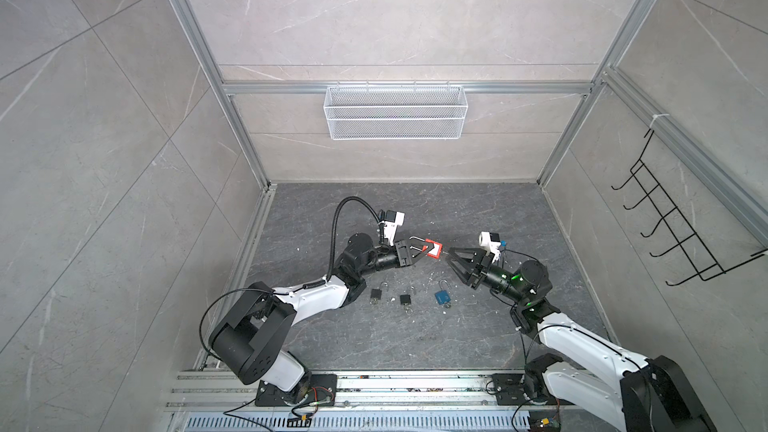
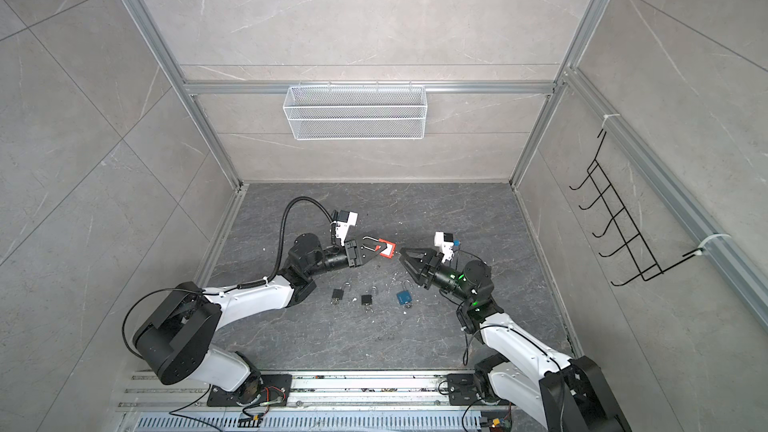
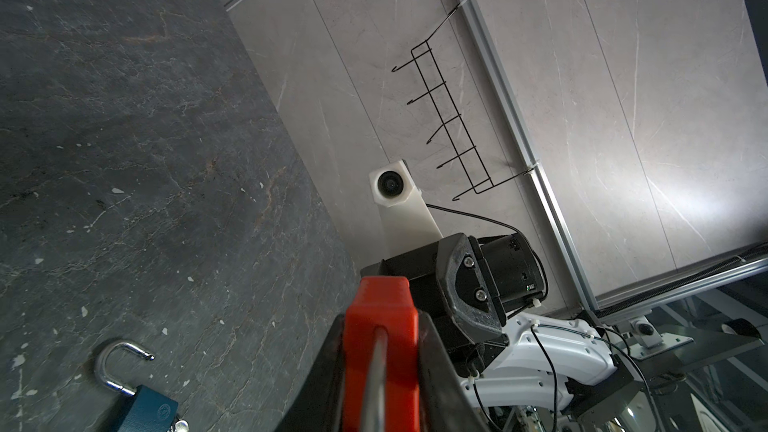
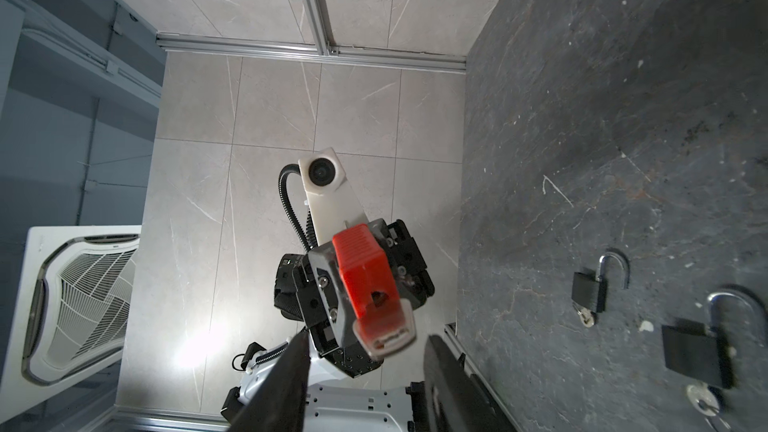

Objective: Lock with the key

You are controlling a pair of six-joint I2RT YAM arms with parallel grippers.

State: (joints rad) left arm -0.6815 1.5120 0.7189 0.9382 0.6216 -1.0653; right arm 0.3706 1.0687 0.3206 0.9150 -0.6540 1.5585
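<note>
Evidently the left gripper point(image 1: 422, 254) clamps the red plastic-bodied padlock point(image 1: 432, 251) aloft at mid-frame, its silver key point(image 4: 388, 332) pointed at the right gripper point(image 1: 448, 256), whose spread, empty jaws stand just beside it, likely ready to turn it.

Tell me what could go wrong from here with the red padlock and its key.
1. The right gripper stands open at the key, not yet gripping it. If it closes slightly off centre, it could pinch only the key's edge and slip.
2. The left gripper holds the red padlock in the air by its sides. Turning the key may twist the lock in that grip or drop it onto the table.
</note>
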